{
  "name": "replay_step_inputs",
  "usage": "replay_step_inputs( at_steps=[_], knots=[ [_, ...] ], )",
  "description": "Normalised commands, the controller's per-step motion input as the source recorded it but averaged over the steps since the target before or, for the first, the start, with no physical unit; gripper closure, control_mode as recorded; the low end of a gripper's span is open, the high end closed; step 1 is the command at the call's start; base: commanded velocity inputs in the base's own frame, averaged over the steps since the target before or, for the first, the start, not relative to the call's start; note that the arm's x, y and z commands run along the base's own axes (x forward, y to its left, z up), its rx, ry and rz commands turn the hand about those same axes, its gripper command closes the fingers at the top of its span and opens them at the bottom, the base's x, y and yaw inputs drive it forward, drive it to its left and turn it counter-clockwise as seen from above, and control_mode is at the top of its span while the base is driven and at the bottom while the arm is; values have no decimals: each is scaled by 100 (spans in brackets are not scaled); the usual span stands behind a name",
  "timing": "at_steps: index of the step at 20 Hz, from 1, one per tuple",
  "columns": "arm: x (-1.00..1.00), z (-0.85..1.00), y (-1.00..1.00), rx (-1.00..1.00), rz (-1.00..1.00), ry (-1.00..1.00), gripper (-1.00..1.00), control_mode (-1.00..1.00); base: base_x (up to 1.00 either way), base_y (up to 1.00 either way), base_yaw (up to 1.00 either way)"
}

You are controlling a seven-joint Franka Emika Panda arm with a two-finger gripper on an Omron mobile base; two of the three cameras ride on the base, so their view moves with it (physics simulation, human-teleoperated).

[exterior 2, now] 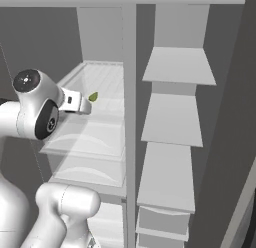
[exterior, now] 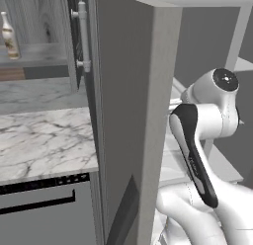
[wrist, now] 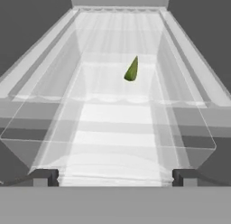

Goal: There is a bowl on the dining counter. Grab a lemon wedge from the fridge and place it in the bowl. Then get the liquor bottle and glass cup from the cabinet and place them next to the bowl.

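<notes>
Wedge: lemon wedge [wrist: 131, 69] lies on a clear fridge shelf [wrist: 113, 123], toward the back, slightly right of centre in my hand view; it also shows past the hand at [exterior 2: 93, 96]. Not yet held.
Gripper: gripper [wrist: 116, 175] points along the shelf at the wedge, well short of it; fingertips [wrist: 45, 176] stand spread as wide as they go, nothing between them.
Fridge: fridge [exterior 2: 175, 72] stands open, my arm reaching inside its left compartment.
Bottle: liquor bottle [exterior: 9, 36] stands upright on the cabinet [exterior: 34, 21] shelf, untouched, door open with its bar handle [exterior: 82, 36] facing me.
Counter: marble top [exterior: 44, 140] below the cabinet.
Done: fridge opened, I judge; approach to the wedge under way.
Left: grasp the wedge, carry it to the bowl, then fetch the bottle and cup.
</notes>
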Motion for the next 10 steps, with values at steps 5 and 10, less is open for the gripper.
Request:
replay_step_inputs(
  at_steps=[5,10],
  knots=[
    [24,14,0,-2,-18,-6,-100,-100,0,0,0],
    [33,2,-1,0,-16,0,-100,-100,0,0,0]
  ],
)
